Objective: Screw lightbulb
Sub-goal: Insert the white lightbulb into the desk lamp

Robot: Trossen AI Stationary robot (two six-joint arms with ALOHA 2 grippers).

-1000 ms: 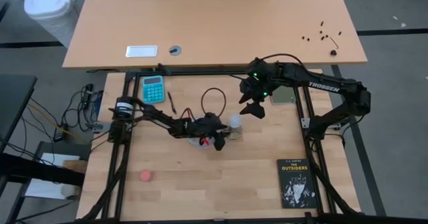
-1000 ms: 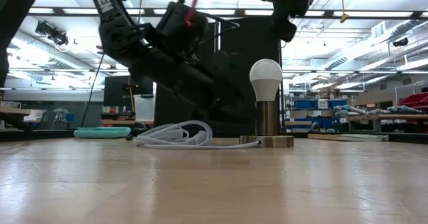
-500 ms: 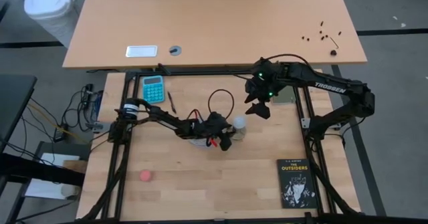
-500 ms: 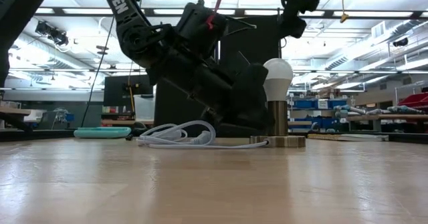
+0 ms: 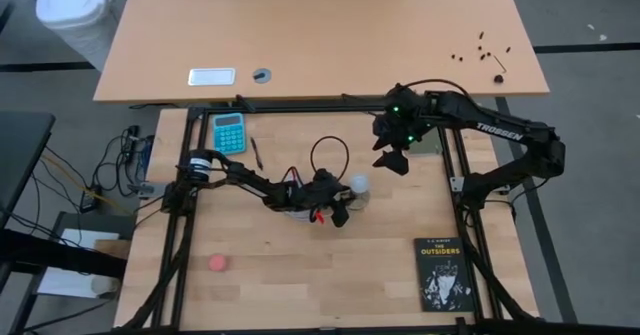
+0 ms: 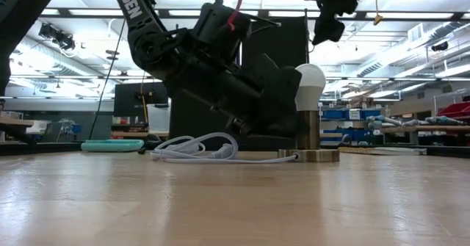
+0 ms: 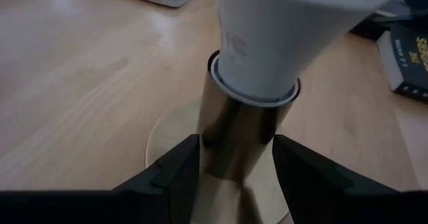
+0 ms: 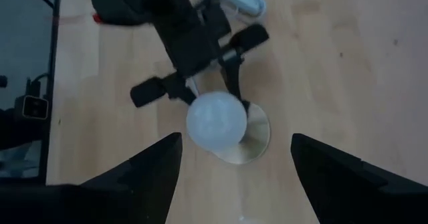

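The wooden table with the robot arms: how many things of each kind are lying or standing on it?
Lightbulb: 1
Brass socket stand: 1
White cord: 1
Teal calculator: 1
Pen: 1
Pink ball: 1
Black book: 1
Green notebook: 1
Total: 8

Black jointed arms (image 5: 500, 135), white lettering, green lights
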